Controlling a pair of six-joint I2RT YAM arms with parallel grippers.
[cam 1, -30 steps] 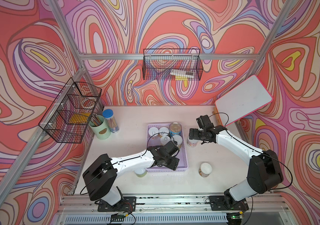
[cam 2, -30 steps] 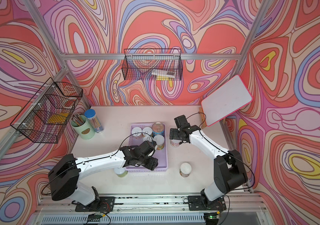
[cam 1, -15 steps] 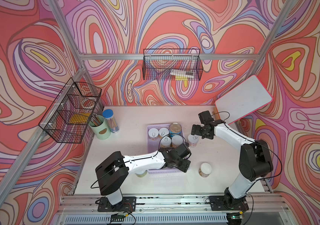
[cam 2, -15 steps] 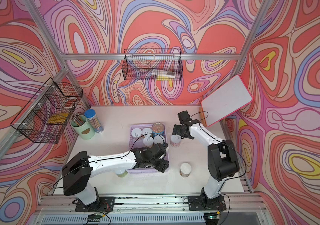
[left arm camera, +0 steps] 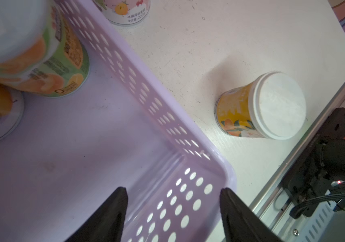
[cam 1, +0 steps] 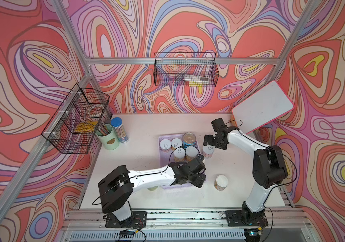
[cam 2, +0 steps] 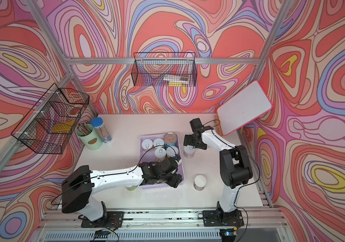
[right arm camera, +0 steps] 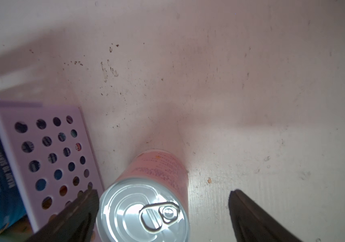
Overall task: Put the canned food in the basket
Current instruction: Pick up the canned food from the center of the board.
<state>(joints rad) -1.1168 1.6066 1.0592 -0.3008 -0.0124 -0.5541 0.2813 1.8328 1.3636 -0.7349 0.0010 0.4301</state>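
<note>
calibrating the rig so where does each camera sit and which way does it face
top views: high over the front of the table, looking down; left arm, right arm, their bases, basket.
left wrist: on the left arm, looking down into a basket corner; left gripper open, empty.
right wrist: on the right arm, looking down on the pink can; right gripper open astride it.
shared: left wrist and top views both show the white-lidded can.
</note>
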